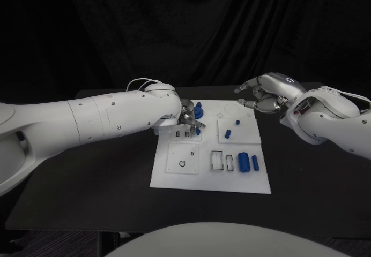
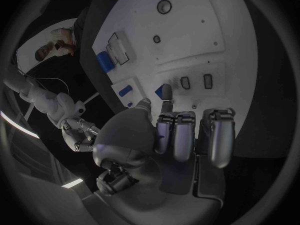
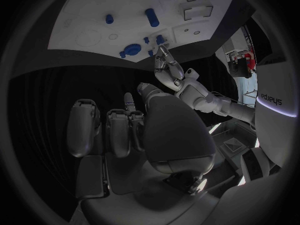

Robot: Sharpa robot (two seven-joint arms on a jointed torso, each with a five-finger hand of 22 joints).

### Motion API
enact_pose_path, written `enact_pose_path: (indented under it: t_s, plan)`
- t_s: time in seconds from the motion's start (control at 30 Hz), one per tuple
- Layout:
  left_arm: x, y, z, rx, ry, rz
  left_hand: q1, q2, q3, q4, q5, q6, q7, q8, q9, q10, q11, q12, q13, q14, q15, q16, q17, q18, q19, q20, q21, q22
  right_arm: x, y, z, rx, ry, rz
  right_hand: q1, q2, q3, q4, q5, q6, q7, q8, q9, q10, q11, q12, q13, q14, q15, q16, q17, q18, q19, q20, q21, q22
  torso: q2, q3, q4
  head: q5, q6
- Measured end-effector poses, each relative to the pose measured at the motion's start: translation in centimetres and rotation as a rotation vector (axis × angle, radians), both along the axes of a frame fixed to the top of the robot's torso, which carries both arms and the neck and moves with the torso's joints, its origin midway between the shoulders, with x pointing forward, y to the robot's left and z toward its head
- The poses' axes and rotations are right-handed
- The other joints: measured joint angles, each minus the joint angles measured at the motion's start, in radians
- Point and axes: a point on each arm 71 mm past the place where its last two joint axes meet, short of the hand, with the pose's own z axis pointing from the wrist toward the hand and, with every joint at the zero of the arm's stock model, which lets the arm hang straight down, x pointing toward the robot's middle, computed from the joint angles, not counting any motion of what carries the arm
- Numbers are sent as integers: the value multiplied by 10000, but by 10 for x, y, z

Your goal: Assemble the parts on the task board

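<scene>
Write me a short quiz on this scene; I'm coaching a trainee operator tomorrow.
1. True or false: the right robot hand holds a blue part.
2. Which one has its fingers down beside the upright blue parts at the far side of the task board?
A. the left robot hand
B. the right one
C. neither
3. Fill in: the blue cylinder lying flat is towards the robot's ____ side of the board.

Key: 1 false, nothing is in it; 2 A; 3 right.
</scene>
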Motion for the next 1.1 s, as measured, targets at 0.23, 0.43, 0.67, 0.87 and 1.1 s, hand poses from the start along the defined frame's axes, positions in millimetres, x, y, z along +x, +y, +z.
enact_pose_path:
  t_s: [0.23, 0.43, 0.67, 0.87, 1.1]
  plan:
    - [0, -1, -2, 4, 32, -7, 0, 0, 37, 19, 0, 0, 0, -48, 25, 0, 0, 0, -1, 0, 0, 0, 0, 0, 0, 0, -53, 0, 0, 0, 0, -14, 18, -4, 0, 0, 0, 0, 0, 0, 0, 0, -8, 27, 27, 0, -1, 0, 0, 0, 0, 0, 0, 0, 0, -1, 0, 2, 0, 7, 0]
    - [1, -1, -4, -4, 59, 3, 0, 0, 121, -10, 0, 0, 0, -113, 37, 0, 0, 0, -1, 0, 0, 0, 0, 0, 0, 0, -53, 0, 0, 0, 0, -20, 30, 0, 0, 0, 0, 0, 0, 0, 0, 0, -8, 27, 27, 0, -2, 0, 0, 0, 0, 0, 0, 0, 0, -2, 1, 2, -1, 31, 0]
    - [2, 0, -7, -34, 81, 21, 0, 0, 189, -78, 0, 0, 0, -154, 61, 0, 0, 0, 0, 0, 0, 0, -1, 0, 0, 0, -53, 0, 0, 0, 0, -29, 47, -3, 0, 0, 0, 0, 0, 0, 0, 0, -7, 27, 26, 0, -2, 0, 0, 0, 0, 0, 0, 0, 0, -2, 7, 2, -1, 18, 0]
    - [2, -2, -9, -67, 97, -20, 42, 43, 279, -113, 65, 0, 0, -168, 90, 0, 0, 0, 0, 0, 0, 0, -1, 1, 0, 0, -53, -1, 0, 0, -1, -36, 59, -12, 0, 0, 0, 0, 0, 35, 35, 0, -16, 27, 26, 0, -3, 0, 0, 0, 0, 0, 0, 0, 0, -3, 12, 3, -1, 30, 0]
    - [3, -4, -9, -98, 92, -53, 104, 2, 369, -203, 159, 0, 0, -216, 127, 0, 0, 0, 0, 0, -1, 0, -1, 0, 0, 0, -63, 0, 0, 1, -1, -45, 81, 3, 0, 0, 0, 0, 0, 35, 35, 0, -18, 27, 26, 0, -3, 0, 0, 0, 0, 0, 0, 0, 0, -3, 17, 3, -2, 35, 0]
